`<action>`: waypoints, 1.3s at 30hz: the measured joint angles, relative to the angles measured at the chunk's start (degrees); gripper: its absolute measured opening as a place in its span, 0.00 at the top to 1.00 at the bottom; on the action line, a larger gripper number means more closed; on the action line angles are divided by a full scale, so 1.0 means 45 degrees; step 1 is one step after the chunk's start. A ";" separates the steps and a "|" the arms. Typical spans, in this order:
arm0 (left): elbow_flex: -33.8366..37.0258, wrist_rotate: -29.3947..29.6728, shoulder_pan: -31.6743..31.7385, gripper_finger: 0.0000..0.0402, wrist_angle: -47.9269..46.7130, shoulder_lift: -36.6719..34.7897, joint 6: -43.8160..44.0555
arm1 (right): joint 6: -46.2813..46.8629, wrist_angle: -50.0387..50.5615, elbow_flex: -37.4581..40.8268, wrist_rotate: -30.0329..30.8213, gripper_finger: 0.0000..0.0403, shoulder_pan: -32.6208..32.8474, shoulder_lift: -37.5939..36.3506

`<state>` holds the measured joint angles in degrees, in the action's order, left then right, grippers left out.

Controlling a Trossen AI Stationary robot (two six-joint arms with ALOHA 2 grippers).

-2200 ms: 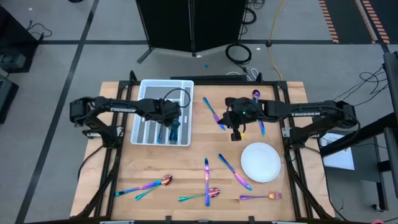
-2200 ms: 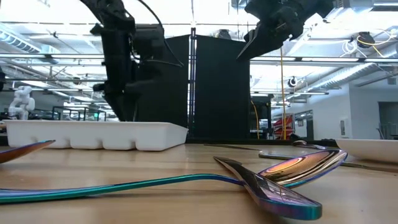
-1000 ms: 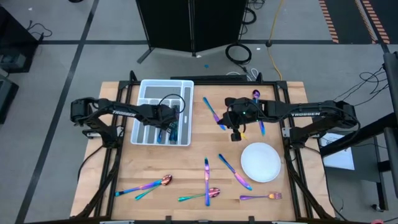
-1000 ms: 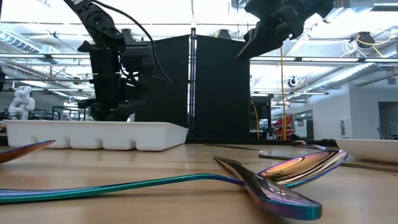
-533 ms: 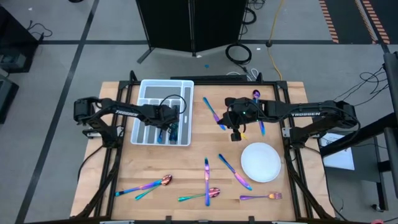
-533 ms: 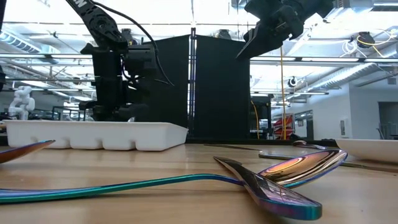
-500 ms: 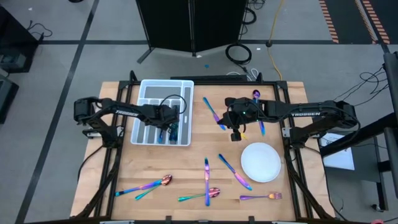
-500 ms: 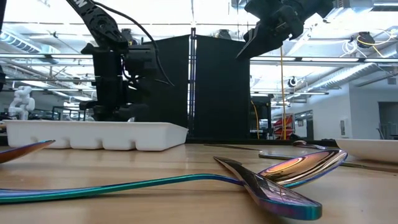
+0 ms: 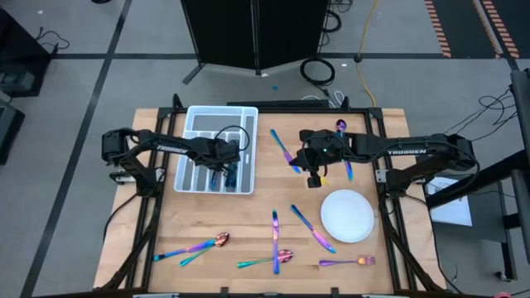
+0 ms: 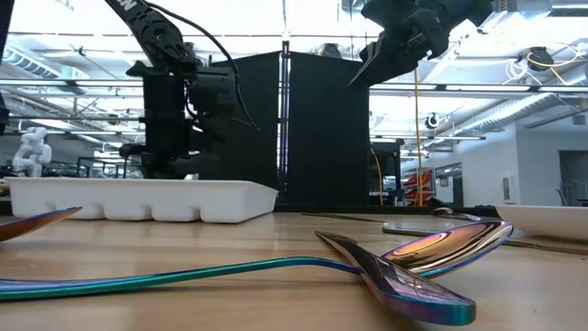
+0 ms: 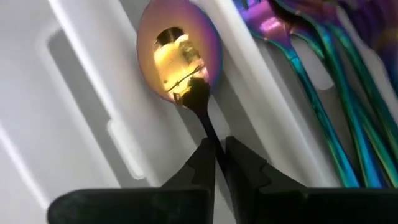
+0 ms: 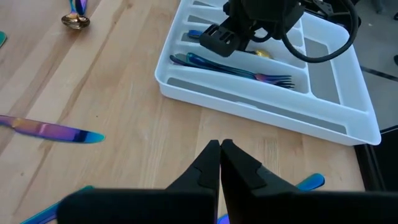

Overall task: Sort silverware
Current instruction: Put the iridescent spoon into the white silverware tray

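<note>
The left gripper (image 11: 217,163) pinches the handle of an iridescent rainbow-metal spoon (image 11: 179,62) inside the white divided plastic tray (image 9: 195,120). The right gripper (image 12: 220,163) hovers shut and empty over the wooden table (image 9: 248,223).

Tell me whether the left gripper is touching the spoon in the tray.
Touching. The left wrist view shows the left gripper closed on the spoon, its thin handle pinched between both fingertips, with the bowl lying in a compartment of the white tray.

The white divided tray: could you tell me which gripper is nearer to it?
Left. The left gripper is down inside the white divided tray, closed on a spoon. The right gripper hangs shut over a knife on the table beside the tray.
</note>
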<state>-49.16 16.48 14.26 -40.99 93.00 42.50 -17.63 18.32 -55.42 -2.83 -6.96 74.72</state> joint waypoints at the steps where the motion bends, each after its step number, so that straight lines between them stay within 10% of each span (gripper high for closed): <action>1: -0.0052 0.0074 0.0000 0.94 -0.0100 -0.0102 -0.0129 | 0.0000 0.0001 0.0000 0.0000 1.00 0.0000 0.0000; 19: -0.0329 0.1173 -0.0010 0.96 -0.0073 -0.4397 -0.1147 | 0.0102 0.0079 0.0000 0.0000 1.00 0.0000 0.0000; 39: -0.0294 0.0825 -0.0010 1.00 -0.1119 -0.1815 0.1426 | 0.0218 -0.0023 0.0000 -0.0005 1.00 0.0000 0.0000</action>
<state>-50.48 20.19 14.22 -46.03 84.83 48.91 -16.64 18.22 -55.42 -2.85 -6.96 74.72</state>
